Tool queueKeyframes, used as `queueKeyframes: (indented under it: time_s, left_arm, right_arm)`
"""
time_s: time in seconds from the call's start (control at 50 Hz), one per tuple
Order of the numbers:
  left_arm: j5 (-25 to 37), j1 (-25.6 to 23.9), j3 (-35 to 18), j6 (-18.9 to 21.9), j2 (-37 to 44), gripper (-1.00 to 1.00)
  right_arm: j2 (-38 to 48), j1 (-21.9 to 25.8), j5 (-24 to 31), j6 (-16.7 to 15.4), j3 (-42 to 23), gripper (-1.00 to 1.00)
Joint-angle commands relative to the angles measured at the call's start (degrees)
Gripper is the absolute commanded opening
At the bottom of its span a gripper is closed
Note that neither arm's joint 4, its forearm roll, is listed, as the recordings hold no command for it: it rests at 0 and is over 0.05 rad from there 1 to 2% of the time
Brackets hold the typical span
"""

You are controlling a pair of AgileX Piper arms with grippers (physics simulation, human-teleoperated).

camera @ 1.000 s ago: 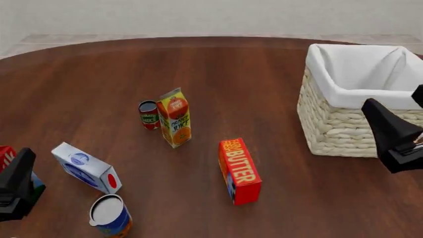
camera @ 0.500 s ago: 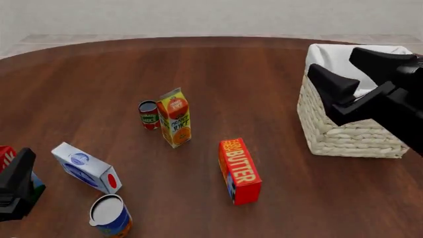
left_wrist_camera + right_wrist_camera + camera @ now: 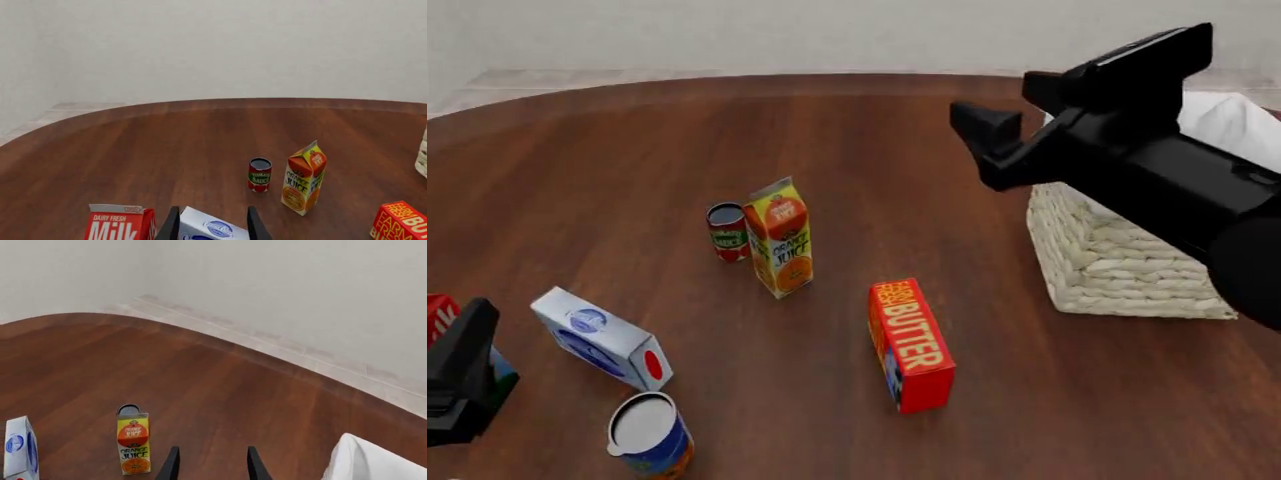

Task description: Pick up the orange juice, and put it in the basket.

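The orange juice point(image 3: 781, 238) stands upright left of the table's middle, a yellow-orange gable-top carton; it also shows as the carton point(image 3: 303, 177) in the left wrist view and as the carton point(image 3: 134, 444) in the right wrist view. The basket point(image 3: 1121, 265), wicker with white lining, stands at the right. My right gripper point(image 3: 1001, 105) hovers high beside the basket's left rim, open and empty, well right of the juice. Its fingers point(image 3: 172, 464) point toward the table's middle. My left gripper point(image 3: 467, 345) is low at the near left, open, fingers point(image 3: 257, 226) apart.
A small tomato sauce can point(image 3: 727, 232) stands just left of the juice. A red butter box point(image 3: 910, 345) lies in front of centre. A white-and-blue carton point(image 3: 601, 338), a closed blue can point(image 3: 651, 432) and a red milk carton point(image 3: 120, 225) crowd the near left.
My right arm has swung up and leftward from the right edge, past the basket's front, to beside its left rim. The left arm and all objects have stayed put.
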Motion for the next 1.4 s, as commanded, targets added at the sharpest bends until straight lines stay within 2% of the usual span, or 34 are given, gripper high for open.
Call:
queueKeyframes:
  time_s: [0.02,0.12,0.22,0.3,0.4,0.6,0.76,0.92,1.14,1.4]
  left_arm:
    - [0.0,0.01,0.0,-0.01,0.0,1.0]
    - [0.0,0.0,0.0,0.0,0.0,1.0]
    - [0.0,0.0,0.0,0.0,0.0,1.0]
    - [0.0,0.0,0.0,0.0,0.01,1.0]
    - [0.0,0.0,0.0,0.0,0.0,1.0]
    - [0.0,0.02,0.0,-0.01,0.0,1.0]
    - [0.0,0.01,0.0,0.01,0.0,1.0]
    - [0.0,0.0,0.0,0.0,0.0,1.0]
    - [0.0,0.0,0.0,0.0,0.0,1.0]
    - [0.0,0.0,0.0,0.01,0.0,1.0]
  right_arm:
    - [7.08,3.3,0.78,-0.3,-4.99,1.0]
    - [9.55,3.74,1.15,1.11,-6.77,1.0]
    - [11.79,4.92,2.86,3.94,-9.19,1.0]
    - [13.62,5.47,2.01,2.82,-9.75,1.0]
    - [16.02,7.34,2.97,3.48,-11.61,1.0]
    - [19.38,9.57,3.45,-0.47,-15.53,1.0]
    - [23.36,11.48,4.71,-1.67,-18.97,1.0]
    - [26.78,11.22,4.93,-2.71,-21.28,1.0]
    - [30.09,11.73,7.11,-1.11,-24.75,1.0]
    - [32.67,15.38,8.16,0.87,-26.28,1.0]
